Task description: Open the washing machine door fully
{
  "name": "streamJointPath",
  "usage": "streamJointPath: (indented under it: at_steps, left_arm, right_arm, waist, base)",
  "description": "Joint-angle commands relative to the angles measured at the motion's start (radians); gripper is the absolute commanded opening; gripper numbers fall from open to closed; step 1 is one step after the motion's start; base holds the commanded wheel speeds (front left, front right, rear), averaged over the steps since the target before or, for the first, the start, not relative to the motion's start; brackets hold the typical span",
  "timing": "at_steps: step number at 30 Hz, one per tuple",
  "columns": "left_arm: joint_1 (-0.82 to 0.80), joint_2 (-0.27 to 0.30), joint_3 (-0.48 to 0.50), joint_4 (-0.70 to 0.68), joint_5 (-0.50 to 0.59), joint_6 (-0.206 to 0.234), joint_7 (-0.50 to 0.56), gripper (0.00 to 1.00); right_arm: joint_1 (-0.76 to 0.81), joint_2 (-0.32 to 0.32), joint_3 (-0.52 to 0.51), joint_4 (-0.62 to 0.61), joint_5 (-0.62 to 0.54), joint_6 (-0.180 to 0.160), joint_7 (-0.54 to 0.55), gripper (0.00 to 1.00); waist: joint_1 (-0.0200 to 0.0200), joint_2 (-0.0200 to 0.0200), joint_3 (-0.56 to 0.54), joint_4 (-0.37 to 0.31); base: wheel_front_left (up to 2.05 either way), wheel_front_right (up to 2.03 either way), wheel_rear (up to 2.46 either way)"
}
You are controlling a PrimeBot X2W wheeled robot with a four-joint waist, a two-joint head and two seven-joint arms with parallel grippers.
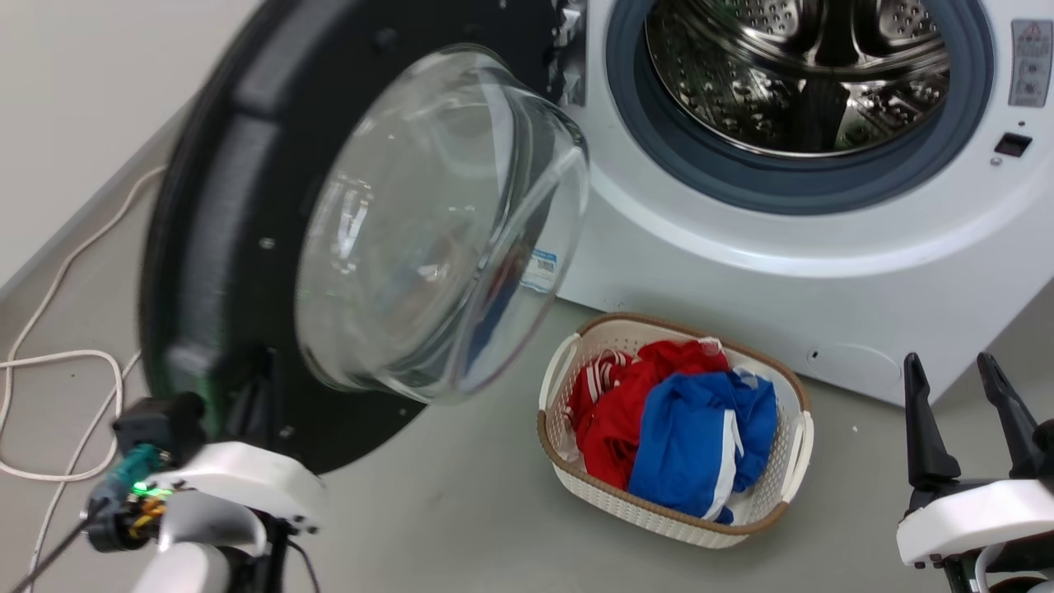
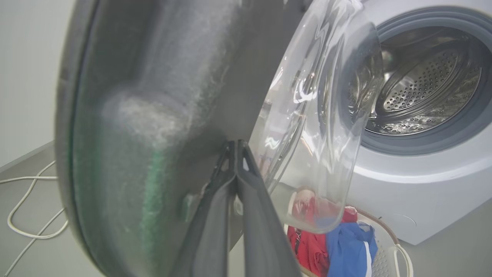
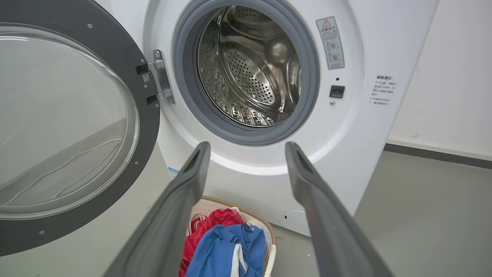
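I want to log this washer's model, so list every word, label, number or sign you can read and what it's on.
No words or numbers can be read.
Warning sticker on the washing machine front: red triangle sign; print too small.
Label to its lower right: blurred.
Blue and white sticker low on the front: too small.
Code sticker on the door by the hinge: unreadable.

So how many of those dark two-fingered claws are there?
2. The left gripper, shut, tips at the inner face of the round glossy black washing machine door; the right gripper, open and empty, lower right in the head view.
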Motion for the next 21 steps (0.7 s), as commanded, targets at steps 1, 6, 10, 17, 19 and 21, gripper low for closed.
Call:
streamJointPath:
  at_steps: [1, 6, 10, 17, 19, 21]
  left_arm:
    - [-0.025, 0.020, 0.028, 0.026, -0.007, 0.001, -0.009, 0.00]
    - [-0.074, 0.047, 0.115, 0.104, -0.063, -0.008, -0.035, 0.00]
    - [-0.093, 0.092, 0.181, 0.156, -0.100, -0.025, -0.047, 0.00]
    - [-0.147, 0.175, 0.237, 0.263, -0.147, -0.101, -0.050, 0.00]
    - [-0.162, 0.191, 0.249, 0.299, -0.150, -0.110, -0.058, 0.00]
    - [-0.176, 0.200, 0.253, 0.325, -0.151, -0.119, -0.068, 0.00]
  right_arm:
    - [-0.015, -0.002, 0.003, -0.010, -0.003, 0.000, 0.006, 1.00]
    - [-0.032, -0.022, 0.014, -0.028, -0.004, 0.000, 0.023, 1.00]
    - [-0.048, -0.034, 0.020, -0.036, 0.001, 0.000, 0.021, 1.00]
    - [-0.066, -0.039, 0.020, -0.031, 0.002, 0.000, 0.017, 1.00]
    - [-0.072, -0.040, 0.021, -0.027, 0.001, 0.000, 0.016, 1.00]
    - [-0.078, -0.040, 0.023, -0.023, 0.001, 0.000, 0.014, 1.00]
  waist:
    - [0.0000, 0.0000, 0.024, -0.014]
    - [0.0000, 0.0000, 0.070, -0.039]
    - [0.0000, 0.0000, 0.102, -0.058]
    - [0.0000, 0.0000, 0.134, -0.067]
    - [0.0000, 0.0000, 0.137, -0.069]
    - [0.0000, 0.0000, 0.135, -0.071]
  base:
    - [0.00, 0.00, 0.00]
    - [0.00, 0.00, 0.00]
    - [0.00, 0.00, 0.00]
    - [0.00, 0.00, 0.00]
    - [0.00, 0.00, 0.00]
    - [0.00, 0.00, 0.00]
